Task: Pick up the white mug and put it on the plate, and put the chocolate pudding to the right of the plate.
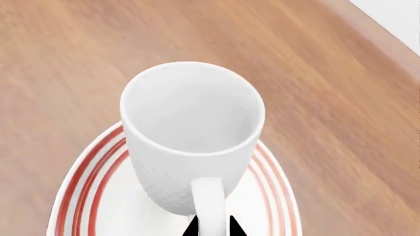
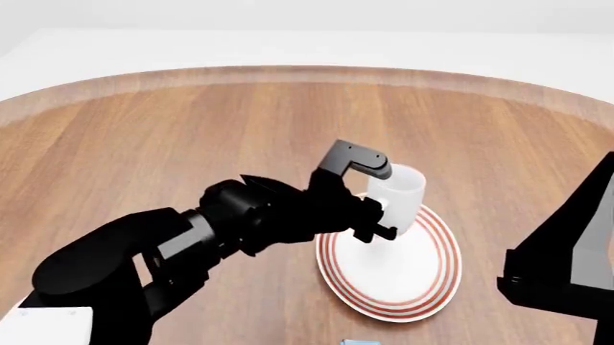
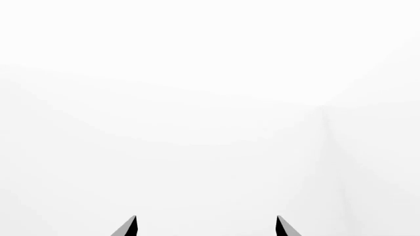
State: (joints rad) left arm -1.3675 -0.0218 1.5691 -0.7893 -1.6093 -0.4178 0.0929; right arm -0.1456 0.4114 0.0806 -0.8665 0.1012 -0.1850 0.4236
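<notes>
The left end effector [image 1: 213,227] clamps the loop handle of the white mug [image 1: 192,129] over the red-ringed plate [image 1: 88,183] on the worktop [image 2: 172,129]; likely rigid, smooth and breakable, the ceramic seems best held by that handle.

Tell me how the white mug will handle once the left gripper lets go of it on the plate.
The mug looks rigid and glossy, so probably slippery and breakable if dropped. It is tall and narrow, so it might tip if nudged. The left gripper pinches only the handle, off-centre, so it may swing in the grip. The plate dips toward its middle, which should keep the mug from sliding off.
</notes>
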